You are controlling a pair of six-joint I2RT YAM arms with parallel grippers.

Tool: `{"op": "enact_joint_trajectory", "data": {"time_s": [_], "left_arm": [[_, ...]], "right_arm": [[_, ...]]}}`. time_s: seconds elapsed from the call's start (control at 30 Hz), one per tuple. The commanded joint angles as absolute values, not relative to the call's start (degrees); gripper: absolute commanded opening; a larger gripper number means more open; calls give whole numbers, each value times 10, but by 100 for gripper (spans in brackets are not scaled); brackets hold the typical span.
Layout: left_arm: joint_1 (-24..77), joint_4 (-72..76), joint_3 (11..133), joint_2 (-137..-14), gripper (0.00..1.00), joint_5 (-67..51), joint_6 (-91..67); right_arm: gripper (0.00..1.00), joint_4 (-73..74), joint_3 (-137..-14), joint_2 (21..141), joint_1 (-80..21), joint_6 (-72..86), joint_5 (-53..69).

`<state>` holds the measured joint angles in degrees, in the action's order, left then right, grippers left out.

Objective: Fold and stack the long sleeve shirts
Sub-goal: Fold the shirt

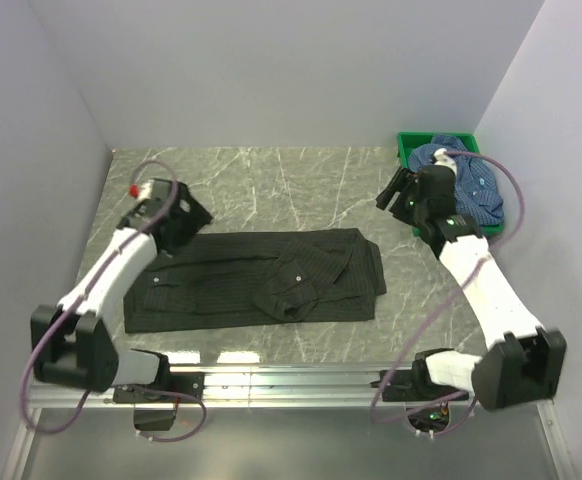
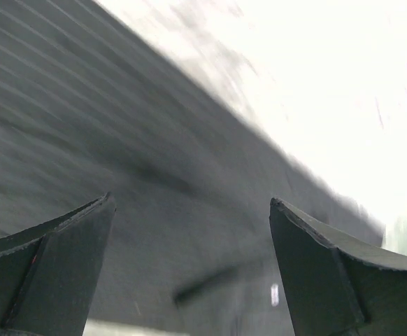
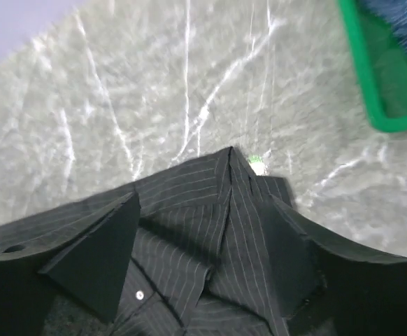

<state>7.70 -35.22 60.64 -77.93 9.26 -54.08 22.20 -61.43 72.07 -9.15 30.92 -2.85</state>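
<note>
A black long sleeve shirt (image 1: 261,280) with fine stripes lies partly folded on the marble table (image 1: 271,180), one sleeve laid across its middle. A blue checked shirt (image 1: 463,178) sits bunched in the green crate (image 1: 407,143) at the back right. My left gripper (image 1: 193,212) hovers at the black shirt's far left corner; in its blurred wrist view the gripper (image 2: 191,201) is open over dark cloth (image 2: 119,140). My right gripper (image 1: 393,196) hangs off the shirt's far right corner, and the gripper (image 3: 203,198) is open above the striped shirt (image 3: 210,231), holding nothing.
White walls close in the table at the back and both sides. The green crate (image 3: 361,70) with the blue shirt (image 3: 406,21) stands just behind my right gripper. A metal rail (image 1: 291,380) runs along the near edge.
</note>
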Motion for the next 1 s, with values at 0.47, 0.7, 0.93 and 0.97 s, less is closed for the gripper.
{"op": "enact_joint_trajectory", "data": {"time_s": [0.47, 0.7, 0.93, 0.97], "left_arm": [[560, -495, 770, -962, 89, 266, -582], [592, -540, 906, -1102, 83, 282, -571], [594, -534, 960, -1195, 72, 296, -584], [594, -530, 962, -1202, 71, 295, -584]], "right_arm": [[80, 255, -455, 568, -219, 303, -4], [80, 263, -439, 539, -219, 319, -70], [80, 261, -417, 517, -218, 330, -101], [80, 260, -415, 518, -218, 331, -101]]}}
